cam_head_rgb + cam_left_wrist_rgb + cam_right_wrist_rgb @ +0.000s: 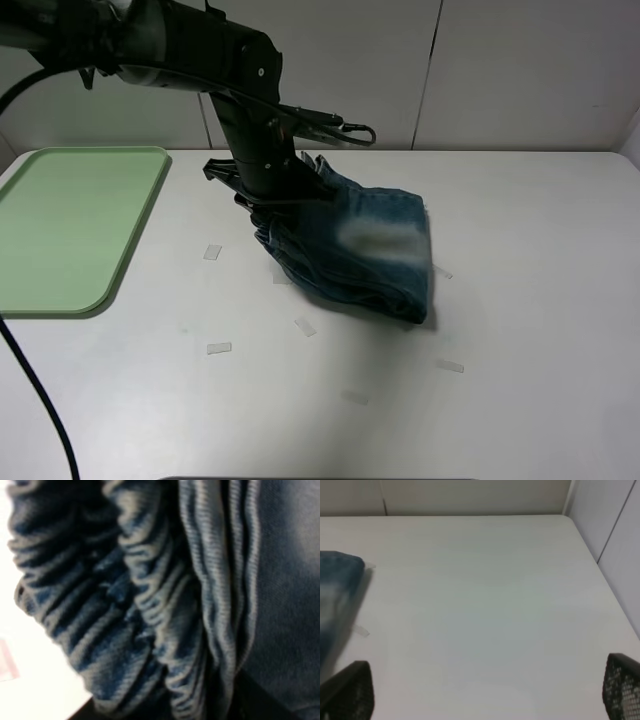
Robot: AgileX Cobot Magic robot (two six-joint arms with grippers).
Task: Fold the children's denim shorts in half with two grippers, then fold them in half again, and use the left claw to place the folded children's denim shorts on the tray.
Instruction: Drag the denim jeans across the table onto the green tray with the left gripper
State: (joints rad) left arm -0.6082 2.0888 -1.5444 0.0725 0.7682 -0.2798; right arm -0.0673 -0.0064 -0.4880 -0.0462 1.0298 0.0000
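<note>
Denim shorts [360, 255] folded, left jaws clamped on waistband

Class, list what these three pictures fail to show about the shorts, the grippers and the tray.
- Left gripper: its fingertips, buried in the denim shorts, exterior high.
- Left wrist: blurred waistband folds, claw only partly visible.
- Tray: cut off by exterior high's left edge.
- Right gripper: only fingertips show.

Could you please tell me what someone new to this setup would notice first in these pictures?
The folded bundle of faded blue denim shorts at the middle of the white table catches the eye first, gripped at its gathered waistband end by the black left gripper, that end raised. Next comes the flat pale green plastic tray lying bare at the table's left edge. The right gripper hangs open over bare table beside the shorts.
</note>
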